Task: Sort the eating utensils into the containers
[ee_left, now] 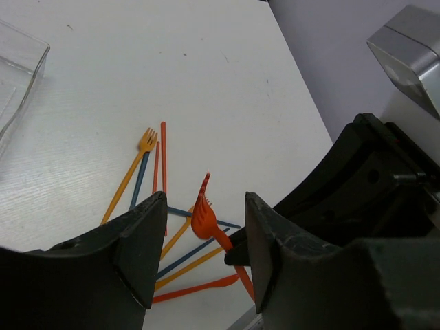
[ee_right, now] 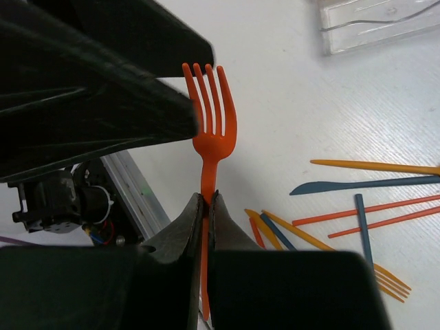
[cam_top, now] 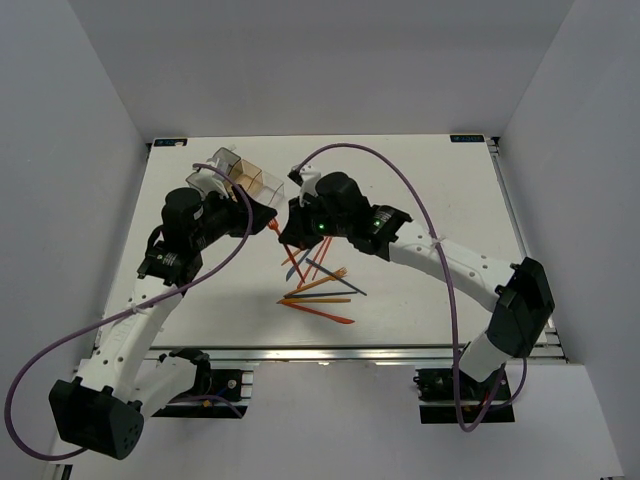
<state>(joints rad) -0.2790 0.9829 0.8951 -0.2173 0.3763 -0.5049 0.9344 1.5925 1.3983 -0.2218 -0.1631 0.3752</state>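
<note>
Progress slight, by appearances. One orange fork [ee_right: 210, 130] pinched by its handle in right end effector [ee_right: 207, 203], aloft near containers [cam_top: 245, 178], not yet binned. Left end effector [ee_left: 204, 206] spread, flanking same fork, apparently without contact. Remaining utensils [cam_top: 320, 290] loose on desk [cam_top: 430, 200], heaped and crossing. Contents of containers: not discernible.

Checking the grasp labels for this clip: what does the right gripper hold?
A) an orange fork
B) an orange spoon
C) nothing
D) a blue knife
A: in the right wrist view the right gripper is shut on the handle of the orange fork, whose tines stick out beyond the fingertips.
</note>
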